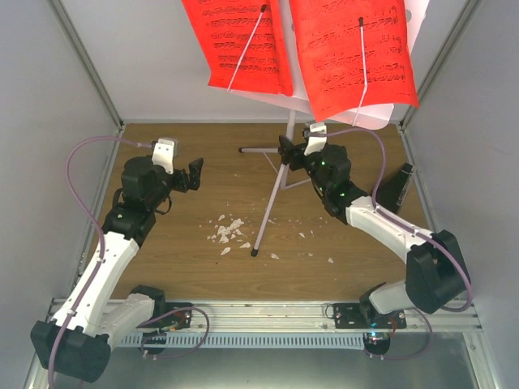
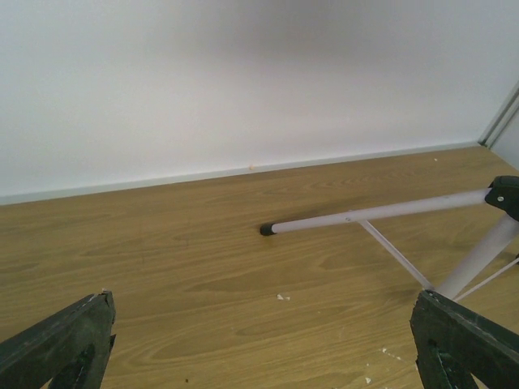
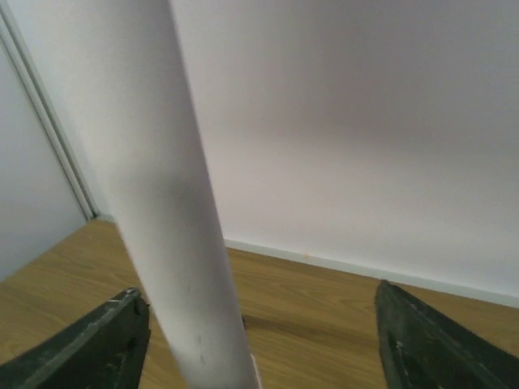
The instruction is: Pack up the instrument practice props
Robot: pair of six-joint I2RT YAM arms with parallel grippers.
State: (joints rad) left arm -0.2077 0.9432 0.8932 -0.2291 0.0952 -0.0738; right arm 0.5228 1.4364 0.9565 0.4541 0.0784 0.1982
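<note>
Red sheets of printed music [image 1: 241, 44] fill the top of my overhead view. Two of them are pinned under thin wire arms to the white music stand [image 1: 271, 203], whose tray [image 1: 361, 119] shows only as slivers behind the paper. The frame crops the sheets' upper edges.

The stand sits toward the rear of the wooden table [image 1: 162, 267]. One black-tipped leg [image 2: 381, 212] reaches left and another reaches toward the arm bases. Anything on the far side is lost behind my right arm.

The right gripper [image 1: 285, 151] sits at the black collar [image 2: 506, 194] where the legs meet. Its wrist camera shows the jaws parted around the stand's pole [image 3: 178, 203]. The tube runs close beside one finger, whether touching I cannot tell, with a broad gap to the other.

The left gripper [image 1: 195, 174] hovers left of the stand, well apart from it, jaws spread wide with nothing between them.

A black tapered shape by the right wall, half screened by the arm's cable, looks like the metronome [image 1: 399, 185], though I cannot make out its face. White crumbs [image 1: 229, 231] lie scattered between the arms.
</note>
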